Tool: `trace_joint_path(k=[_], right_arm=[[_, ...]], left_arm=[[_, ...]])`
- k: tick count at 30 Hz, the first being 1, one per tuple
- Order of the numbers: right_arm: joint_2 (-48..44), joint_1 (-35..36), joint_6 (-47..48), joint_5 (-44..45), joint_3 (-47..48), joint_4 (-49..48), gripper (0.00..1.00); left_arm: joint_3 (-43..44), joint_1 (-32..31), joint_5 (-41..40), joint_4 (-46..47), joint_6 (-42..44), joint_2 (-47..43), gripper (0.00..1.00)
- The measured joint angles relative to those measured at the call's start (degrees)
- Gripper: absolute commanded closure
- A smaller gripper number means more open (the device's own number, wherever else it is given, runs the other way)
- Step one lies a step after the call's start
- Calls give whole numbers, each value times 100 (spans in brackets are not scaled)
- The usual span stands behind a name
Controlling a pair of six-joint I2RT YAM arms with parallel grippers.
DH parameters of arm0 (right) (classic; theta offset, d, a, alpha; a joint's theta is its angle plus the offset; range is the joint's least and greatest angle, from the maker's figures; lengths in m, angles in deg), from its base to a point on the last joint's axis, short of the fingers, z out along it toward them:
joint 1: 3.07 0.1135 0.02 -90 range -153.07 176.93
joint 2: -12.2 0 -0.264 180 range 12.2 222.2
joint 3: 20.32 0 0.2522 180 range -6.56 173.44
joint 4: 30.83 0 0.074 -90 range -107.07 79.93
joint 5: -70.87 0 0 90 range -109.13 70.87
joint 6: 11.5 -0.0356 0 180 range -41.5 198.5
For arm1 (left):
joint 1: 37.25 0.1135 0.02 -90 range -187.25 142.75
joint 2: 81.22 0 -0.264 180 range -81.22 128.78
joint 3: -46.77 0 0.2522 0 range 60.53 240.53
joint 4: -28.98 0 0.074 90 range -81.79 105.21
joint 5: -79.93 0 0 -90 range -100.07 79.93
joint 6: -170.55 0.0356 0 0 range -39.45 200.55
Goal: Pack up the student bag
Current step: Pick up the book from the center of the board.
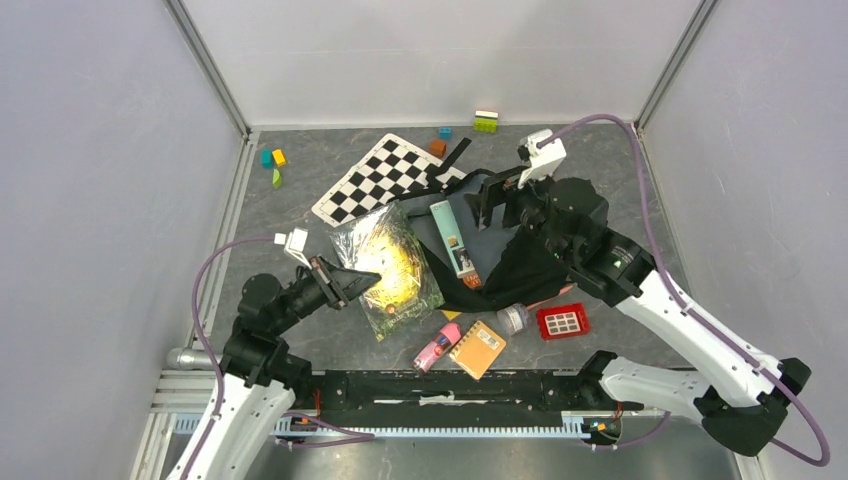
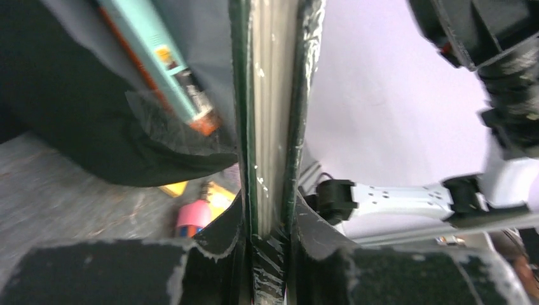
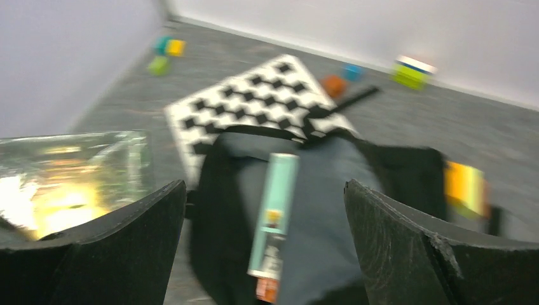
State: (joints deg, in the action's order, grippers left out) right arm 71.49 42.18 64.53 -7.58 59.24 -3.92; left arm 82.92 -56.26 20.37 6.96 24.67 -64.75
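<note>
**Wrapped book clamped on the left, bag lying open under a released right gripper**

The student bag [image 1: 530, 262], a large black soft fabric backpack, lies flat at the right-centre of the grey table [image 1: 620, 160]. Its mouth gapes toward the left and shows a grey lining. A long teal cardboard box [image 1: 453, 238] rests lengthwise on that lining.

The bag looks limp and light. I judge it will sag, fold and slide rather than hold a shape, so a pinch on the fabric rim of the opening is the sensible hold, lifting it to keep the mouth open. The straps would only drag the bag.

The left gripper [image 1: 352, 283] is clenched on the near edge of a flat book in shiny clear wrap [image 1: 392, 262], which sits just left of the bag's mouth. That film looks slippery, though the book itself seems stiff. The right gripper [image 1: 492, 205] hangs above the bag's far rim. Its fingers are spread wide with nothing between them.

Counted:
- one bag, one teal box and one wrapped book
- one black-and-white chequered mat [image 1: 375, 180]
- six small coloured blocks [image 1: 267, 157], three at the left rear and three along the back
- one orange spiral notebook [image 1: 478, 348]
- one pink tube-like item [image 1: 435, 350]
- one small grey cylinder [image 1: 512, 318]
- one red rectangular item with white squares [image 1: 562, 321]
</note>
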Motion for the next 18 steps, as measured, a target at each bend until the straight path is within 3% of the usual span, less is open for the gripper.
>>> trace_joint_path(k=[4,8,18], right_arm=[[205,-210,345,1307,199,933,2],[577,-603,549,1812,179,1587,2],[1091,-1969,852,566,-52,1735,2]], left_arm=[[144,2,-306,-549,354,492,98],[144,2,-337,-662,463,957,98],[144,2,-170,-186,492,2017,98]])
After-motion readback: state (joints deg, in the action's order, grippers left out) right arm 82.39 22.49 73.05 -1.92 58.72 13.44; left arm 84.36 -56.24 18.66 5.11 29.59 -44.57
